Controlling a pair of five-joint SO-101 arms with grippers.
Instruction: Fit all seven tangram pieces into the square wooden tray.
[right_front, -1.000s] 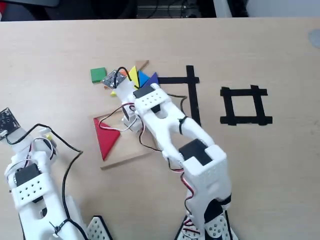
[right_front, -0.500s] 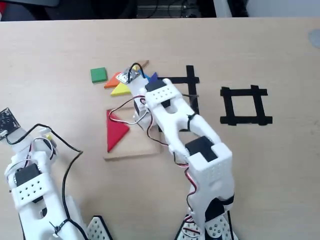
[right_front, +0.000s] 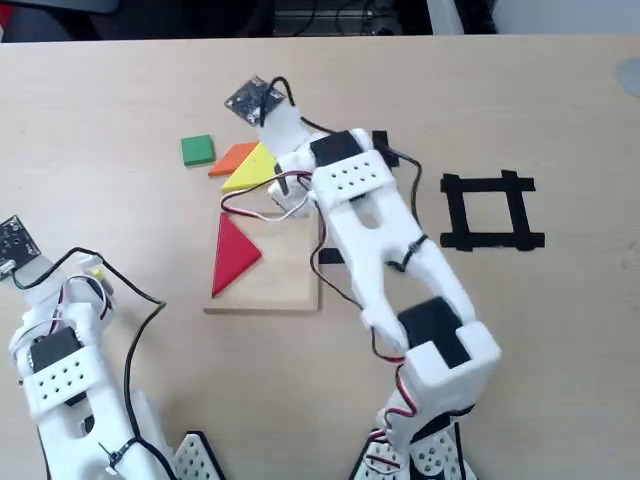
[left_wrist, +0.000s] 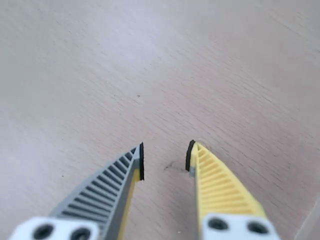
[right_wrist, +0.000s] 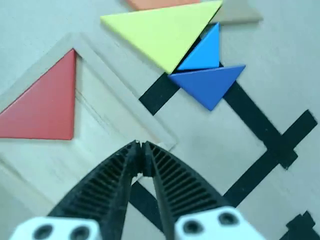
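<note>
Hovering at a corner of the square wooden tray (right_front: 290, 285), the right gripper (right_wrist: 140, 146) has its black jaws pressed together around nothing. The red triangle (right_front: 235, 255) lies inside the tray. The yellow triangle (right_front: 252, 170), orange piece (right_front: 232, 157), green square (right_front: 197, 150) and two blue triangles (right_wrist: 207, 80) lie outside it. The left gripper (left_wrist: 165, 159) hangs spread apart over the wooden table (left_wrist: 150, 60).

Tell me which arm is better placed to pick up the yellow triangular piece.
Probably right. The right gripper, shut, is at a corner of the square wooden tray, close to the yellow triangular piece. The left gripper, open, is over bare table, away from every piece.
</note>
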